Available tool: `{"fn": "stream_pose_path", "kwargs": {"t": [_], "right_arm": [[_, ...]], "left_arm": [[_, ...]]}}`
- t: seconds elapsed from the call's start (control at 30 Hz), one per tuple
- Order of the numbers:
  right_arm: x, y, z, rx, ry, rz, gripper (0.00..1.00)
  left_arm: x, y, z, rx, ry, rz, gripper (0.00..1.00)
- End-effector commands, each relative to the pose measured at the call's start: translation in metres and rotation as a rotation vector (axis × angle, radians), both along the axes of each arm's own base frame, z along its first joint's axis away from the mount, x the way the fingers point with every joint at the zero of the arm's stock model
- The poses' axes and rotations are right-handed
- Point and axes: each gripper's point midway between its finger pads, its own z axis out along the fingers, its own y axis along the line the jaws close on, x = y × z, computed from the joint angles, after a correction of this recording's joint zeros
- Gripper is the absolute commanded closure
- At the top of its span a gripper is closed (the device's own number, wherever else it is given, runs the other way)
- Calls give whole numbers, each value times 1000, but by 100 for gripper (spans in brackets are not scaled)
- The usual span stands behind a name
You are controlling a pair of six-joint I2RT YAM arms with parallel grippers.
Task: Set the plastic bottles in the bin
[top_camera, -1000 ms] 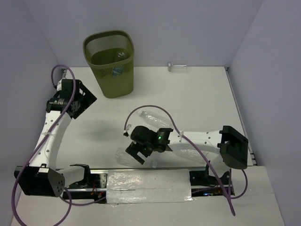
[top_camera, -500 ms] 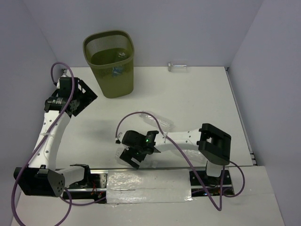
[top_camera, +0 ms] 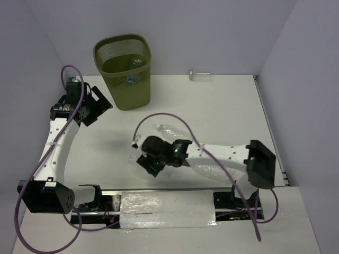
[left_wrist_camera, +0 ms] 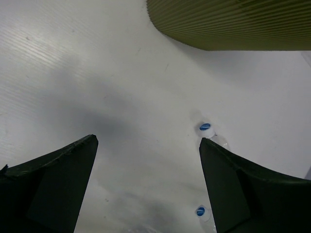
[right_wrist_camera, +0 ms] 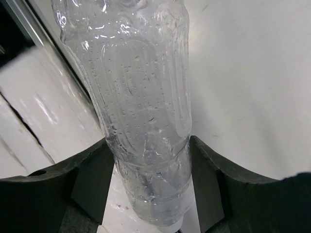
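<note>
My right gripper (right_wrist_camera: 148, 141) is shut on a clear ribbed plastic bottle (right_wrist_camera: 141, 92), its fingers pressed on both sides near the cap end. In the top view that gripper (top_camera: 143, 160) sits at the table's near middle. A second bottle (top_camera: 172, 130) lies just behind the right wrist. Another (top_camera: 199, 75) lies at the back wall, and one (top_camera: 135, 62) shows inside the olive-green mesh bin (top_camera: 123, 50) at the back left. My left gripper (top_camera: 101, 104) stands open and empty next to the bin's left side. The left wrist view shows the bin (left_wrist_camera: 233, 24) and two bottle caps (left_wrist_camera: 205, 127) beside the open left gripper (left_wrist_camera: 147, 141).
White walls close in the table on the left, back and right. A metal rail with crumpled clear plastic (top_camera: 167, 207) runs along the near edge between the arm bases. Purple cables loop off both arms.
My right gripper has closed on the bottle and the right arm shifted slightly back from the near edge. The left gripper has turned and edged toward the bin, still open.
</note>
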Motion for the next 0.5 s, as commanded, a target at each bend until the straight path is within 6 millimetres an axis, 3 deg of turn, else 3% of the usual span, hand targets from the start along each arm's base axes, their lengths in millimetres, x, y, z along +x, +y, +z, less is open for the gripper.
{"fn": "stream_pose_path", "kwargs": {"t": [0.0,0.07,0.23,0.47], "right_arm": [[41,1,100,221,-136,-101,40],[62,-13,124,279,-153,-174,39],[105,-37,149,386,-122,-377,36],[117,-34,155,423,-83,-465,36]], "left_arm": [[11,-19,34,-72,-131,-90,1],[10,-31,45,-126,-188,-137,1],[9,-66,64,-315,-284,-236,1],[6,-118,79,-449,-343,-419,1]]}}
